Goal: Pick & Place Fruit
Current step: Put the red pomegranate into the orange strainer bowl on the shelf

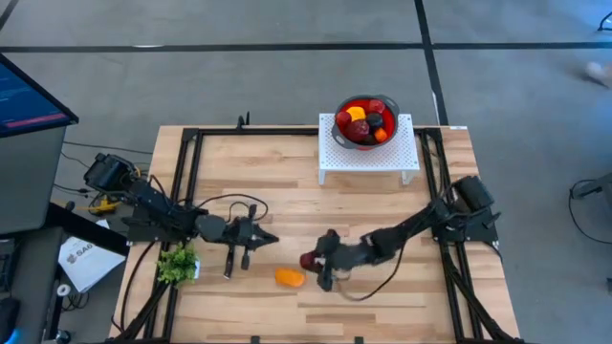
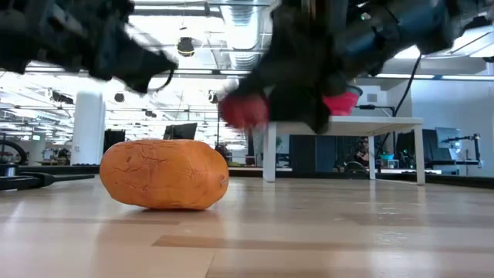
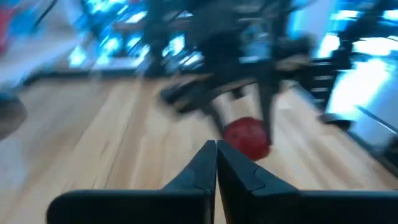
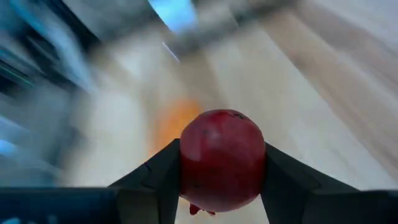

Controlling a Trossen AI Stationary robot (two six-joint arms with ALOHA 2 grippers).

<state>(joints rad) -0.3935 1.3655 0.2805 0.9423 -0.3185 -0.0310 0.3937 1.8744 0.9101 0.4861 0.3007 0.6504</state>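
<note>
My right gripper [image 1: 311,261] is shut on a round dark red fruit [image 4: 221,160], just right of an orange fruit [image 1: 290,277] that lies on the table by its long side. The same red fruit [image 3: 247,137] shows ahead of my left gripper [image 3: 216,158], which is shut and empty. In the high view my left gripper [image 1: 269,240] sits left of the orange fruit. A red bowl [image 1: 366,121] with several red, dark, yellow and orange fruits stands on a white rack [image 1: 368,153] at the far edge. My right gripper pinches the red fruit between its two fingers [image 4: 157,174], one on each side of its widest part [image 4: 186,162]. The fingers come from the table's right. In the low view the red fruit [image 2: 245,112] is lifted clear of the table.
A leafy green bunch [image 1: 177,264] lies near the left edge beside my left arm. The white rack stands on legs at the far middle. Black frame rails [image 1: 184,167] run along the table's left and right sides. Bare wood lies between the rack and the grippers.
</note>
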